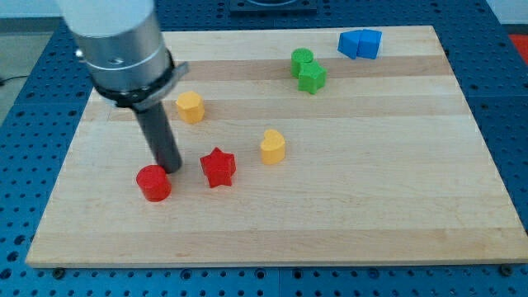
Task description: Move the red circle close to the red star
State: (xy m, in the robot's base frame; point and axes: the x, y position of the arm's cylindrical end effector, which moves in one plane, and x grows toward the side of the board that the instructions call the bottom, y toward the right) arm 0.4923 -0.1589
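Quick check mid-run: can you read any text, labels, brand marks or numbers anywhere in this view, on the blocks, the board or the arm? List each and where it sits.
None: no readable text, number or sign in this view.
The red circle, red star, two yellow blocks, two green blocks and two blue blocks have plain faces.
The wooden board and the arm's metal collar carry no marking.
My tip sits just above and right of the red circle.

text: none legible | labels: none | numbers: none | checked: blocks, tabletop (346,206), arm housing
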